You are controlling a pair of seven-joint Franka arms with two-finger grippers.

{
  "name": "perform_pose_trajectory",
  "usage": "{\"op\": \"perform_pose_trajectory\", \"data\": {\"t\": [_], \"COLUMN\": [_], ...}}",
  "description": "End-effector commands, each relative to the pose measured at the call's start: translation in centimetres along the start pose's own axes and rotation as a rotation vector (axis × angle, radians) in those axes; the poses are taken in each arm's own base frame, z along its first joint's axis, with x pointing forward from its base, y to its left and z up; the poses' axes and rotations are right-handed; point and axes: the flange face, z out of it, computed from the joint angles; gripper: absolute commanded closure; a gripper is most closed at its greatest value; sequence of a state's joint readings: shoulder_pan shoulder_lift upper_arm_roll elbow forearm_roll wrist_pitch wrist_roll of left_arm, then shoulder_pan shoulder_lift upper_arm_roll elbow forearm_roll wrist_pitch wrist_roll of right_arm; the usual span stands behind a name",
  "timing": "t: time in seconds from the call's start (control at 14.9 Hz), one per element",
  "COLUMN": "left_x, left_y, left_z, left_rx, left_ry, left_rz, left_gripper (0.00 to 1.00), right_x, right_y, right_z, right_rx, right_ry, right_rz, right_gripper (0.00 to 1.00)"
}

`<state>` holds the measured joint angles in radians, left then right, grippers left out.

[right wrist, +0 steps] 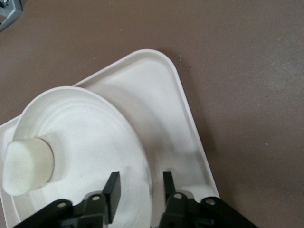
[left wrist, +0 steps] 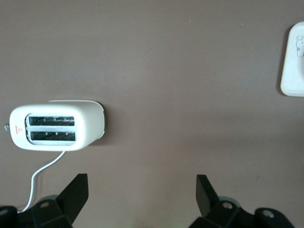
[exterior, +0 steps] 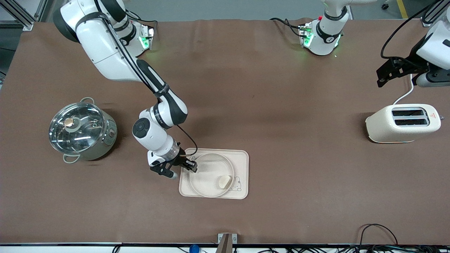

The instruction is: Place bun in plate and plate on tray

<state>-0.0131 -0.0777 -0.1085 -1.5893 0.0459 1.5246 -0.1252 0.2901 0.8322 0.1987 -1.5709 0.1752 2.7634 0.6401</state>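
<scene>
- Right pincer [exterior: 190,167] straddles the raised rim of the round, shallow cream-white plate [exterior: 207,172], one finger inside the rim and one outside, with a small gap visible, so not clamped tight.
- That plate lies on the flat cream rectangular tray with rounded corners [exterior: 242,158], its smooth glazed surface faintly ringed.
- Small pale oblong bun [exterior: 224,181], matte and spongy, rests inside the plate near the rim toward the left arm's end.
- Left pincer [left wrist: 142,192] hangs spread wide over bare brown surface [exterior: 281,105], waiting beside the glossy cream two-slot toaster [exterior: 404,123].
- Shiny steel pot with glass lid [exterior: 81,131] stands toward the right arm's end, well apart from the tray.
</scene>
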Motion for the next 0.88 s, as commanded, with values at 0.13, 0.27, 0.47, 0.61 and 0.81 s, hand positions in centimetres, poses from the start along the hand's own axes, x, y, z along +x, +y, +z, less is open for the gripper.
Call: {"op": "perform_pose_trajectory", "data": {"t": [0.13,0.27,0.47,0.61,0.81], "left_x": [-1.5,-1.4,-1.5,-1.5,-1.2], "left_y": [-0.1,0.2,0.7,0.8,0.7], "left_z": [0.2,0.1,0.0,0.1,0.1], "left_rx": [-0.017,-0.019,-0.018,-0.018,-0.019], "left_ry": [-0.048,-0.045,-0.043,-0.044,-0.043], "left_rz": [0.014,0.025,0.037,0.040,0.039], "left_gripper": [0.00,0.00,0.00,0.00,0.00], "right_x": [-0.6,1.2,5.0,8.1,12.5], "right_y": [-0.8,-0.4,2.1,5.3,10.6], "right_z": [-7.1,-12.0,-21.4,-27.2,-35.7], "right_rx": [-0.051,-0.103,-0.162,-0.192,-0.274], "right_ry": [-0.054,-0.099,-0.141,-0.135,-0.164], "right_rz": [-0.028,-0.024,-0.058,-0.146,-0.282], "right_gripper": [0.00,0.00,0.00,0.00,0.00]}}
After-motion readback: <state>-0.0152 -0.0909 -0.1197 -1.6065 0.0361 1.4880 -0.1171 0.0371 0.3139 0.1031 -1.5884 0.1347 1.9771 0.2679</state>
